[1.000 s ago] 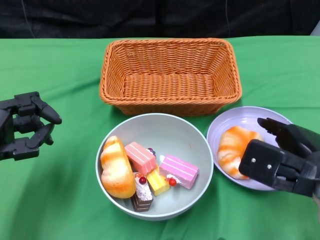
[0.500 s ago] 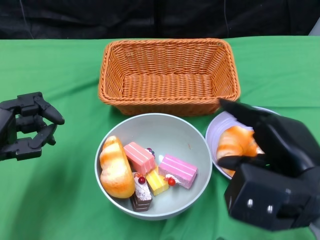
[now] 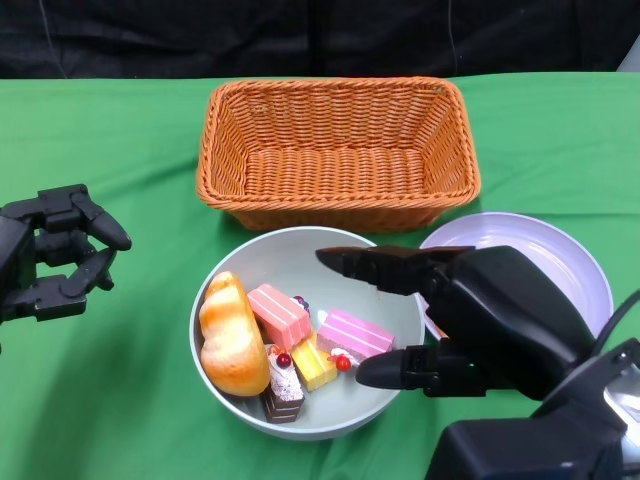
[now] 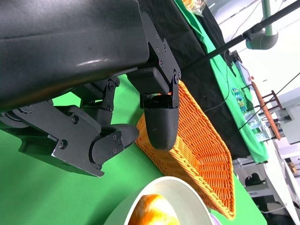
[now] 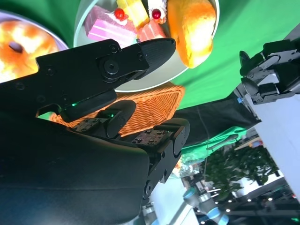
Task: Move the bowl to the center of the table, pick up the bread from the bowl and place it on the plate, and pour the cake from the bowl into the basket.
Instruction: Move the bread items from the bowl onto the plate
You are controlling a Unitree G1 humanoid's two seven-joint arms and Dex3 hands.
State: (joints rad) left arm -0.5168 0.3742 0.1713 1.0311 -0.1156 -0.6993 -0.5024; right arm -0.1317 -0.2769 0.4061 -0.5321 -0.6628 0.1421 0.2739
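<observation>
The grey bowl sits at the table's middle, in front of the basket. It holds a bread loaf on its left side and several small cakes. My right hand hovers over the bowl's right rim, fingers spread toward the cakes, holding nothing. It hides part of the lavender plate. The right wrist view shows a croissant lying on that plate, and the bread in the bowl. My left hand stays left of the bowl, apart from it, fingers loosely curled and empty.
The orange wicker basket stands empty behind the bowl and shows in the left wrist view. Green cloth covers the table, with open room on the left and at the front. A black backdrop runs along the far edge.
My right hand has left the croissant on the plate and swung left, now reaching over the bowl's right rim. The left hand has barely moved.
</observation>
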